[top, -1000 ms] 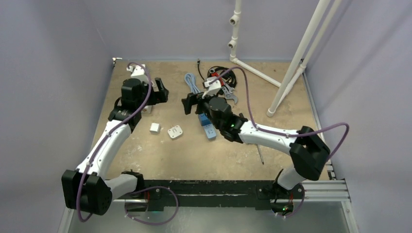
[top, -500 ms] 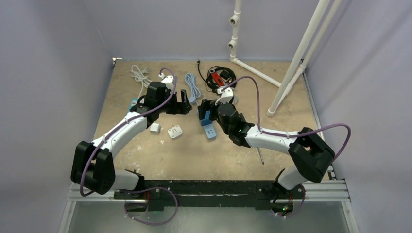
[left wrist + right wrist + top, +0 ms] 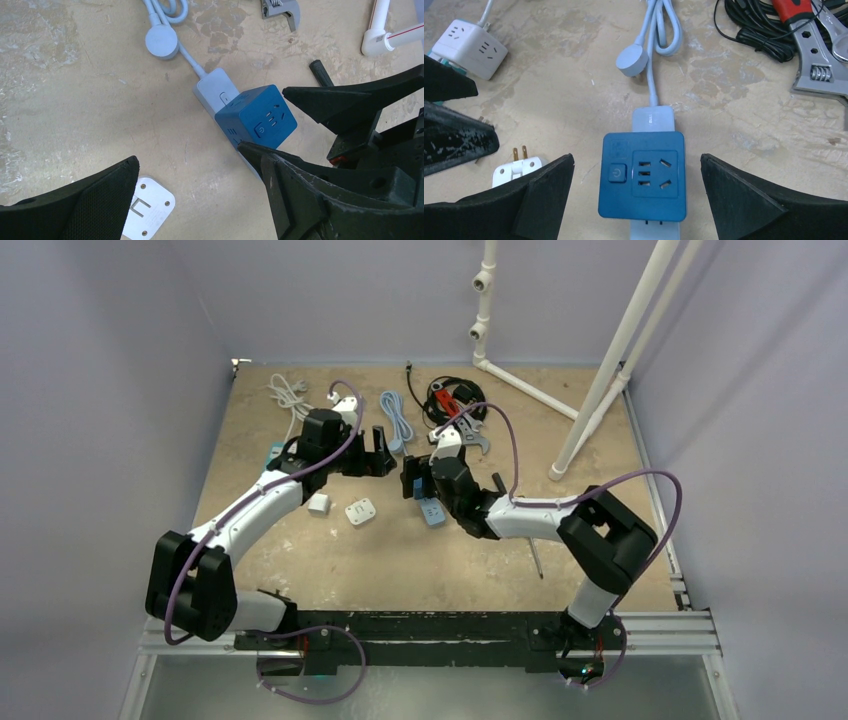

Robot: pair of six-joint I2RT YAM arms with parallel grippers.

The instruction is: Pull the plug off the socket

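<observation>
My left tool (image 3: 378, 453) hangs with its fingers apart, just left of the blue cube plug (image 3: 641, 176). The plug has a power button and pin holes on one face and sits on a pale-blue socket strip (image 3: 653, 120) mid-table (image 3: 400, 550). My right tool (image 3: 636, 159), spread wide, has come down to straddle it.

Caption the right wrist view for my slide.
Open right gripper straddles the blue cube plug sitting on the pale blue power strip.
</observation>
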